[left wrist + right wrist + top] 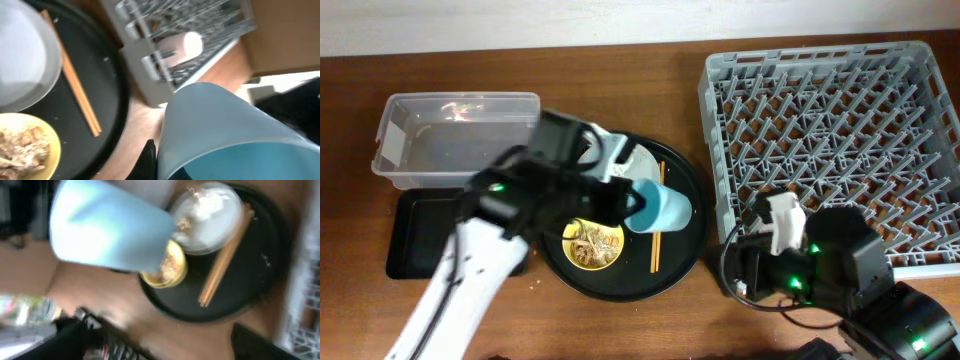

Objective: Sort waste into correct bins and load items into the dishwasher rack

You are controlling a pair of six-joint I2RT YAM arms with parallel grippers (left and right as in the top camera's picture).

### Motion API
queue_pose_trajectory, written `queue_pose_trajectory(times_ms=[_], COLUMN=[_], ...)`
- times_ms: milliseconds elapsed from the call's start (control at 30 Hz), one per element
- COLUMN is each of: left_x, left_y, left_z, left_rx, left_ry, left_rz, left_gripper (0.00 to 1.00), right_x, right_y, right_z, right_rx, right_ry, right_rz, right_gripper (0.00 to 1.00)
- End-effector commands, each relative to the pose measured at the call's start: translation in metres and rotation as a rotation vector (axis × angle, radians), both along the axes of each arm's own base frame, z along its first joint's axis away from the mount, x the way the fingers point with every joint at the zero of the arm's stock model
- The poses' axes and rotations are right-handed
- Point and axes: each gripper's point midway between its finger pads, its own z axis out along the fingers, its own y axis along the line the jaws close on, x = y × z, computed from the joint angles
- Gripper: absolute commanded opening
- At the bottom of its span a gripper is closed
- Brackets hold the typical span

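Note:
My left gripper [628,203] is shut on the rim of the light blue cup [665,205] and holds it tilted above the round black tray; the cup fills the lower right of the left wrist view [225,130]. The yellow bowl [592,244] holds brownish food scraps. The grey plate [210,220] carries a white tissue [212,205] and gold wrapper bits [182,224]. The chopsticks [657,225] lie on the round tray. My right gripper [165,340] is open and empty, raised beside the grey rack [840,130]. A pale pinkish cylinder [184,46] shows at the rack's corner.
The clear tub [460,135] stands at the back left with the shallow black tray [415,235] in front of it. The round black tray [685,265] lies between them and the rack. The right arm's body takes up the front right.

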Motion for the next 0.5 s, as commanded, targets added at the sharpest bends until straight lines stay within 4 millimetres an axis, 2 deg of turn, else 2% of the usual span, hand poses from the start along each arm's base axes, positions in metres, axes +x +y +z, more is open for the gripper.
queue_pose_trajectory(times_ms=[0, 33, 100, 133, 200, 267, 300, 400, 467], left_x=[-0.035, -0.041, -0.049, -0.051, -0.052, -0.052, -0.052, -0.046, -0.045], left_y=[0.000, -0.001, -0.003, -0.003, -0.003, -0.002, -0.001, 0.007, 0.007], left_z=[0.063, 0.067, 0.073, 0.073, 0.072, 0.072, 0.069, 0.074, 0.074], left_rx=[-0.321, -0.348, -0.392, -0.397, -0.395, -0.391, -0.382, -0.410, -0.411], left_ry=[-0.040, -0.031, -0.013, -0.007, -0.006, -0.004, 0.004, -0.009, -0.013], left_rz=[-0.199, -0.224, -0.257, -0.265, -0.267, -0.265, -0.256, -0.238, -0.238], left_gripper=[0.00, 0.00, 0.00, 0.00, 0.00, 0.00, 0.00, 0.00, 0.00], right_x=[-0.017, -0.020, -0.005, -0.005, -0.010, -0.016, -0.016, -0.023, -0.025], right_y=[0.031, 0.046, 0.061, 0.070, 0.082, 0.083, 0.081, 0.065, 0.064], right_z=[0.032, 0.043, 0.040, 0.045, 0.057, 0.065, 0.068, 0.084, 0.085], right_rx=[0.112, 0.176, 0.202, 0.242, 0.309, 0.331, 0.334, 0.360, 0.372], right_ry=[-0.136, -0.156, -0.139, -0.145, -0.190, -0.238, -0.253, -0.321, -0.310], right_rz=[0.266, 0.356, 0.400, 0.462, 0.577, 0.628, 0.624, 0.626, 0.638], right_gripper=[0.99, 0.99, 0.99, 0.99, 0.86, 0.80, 0.84, 0.87, 0.84])
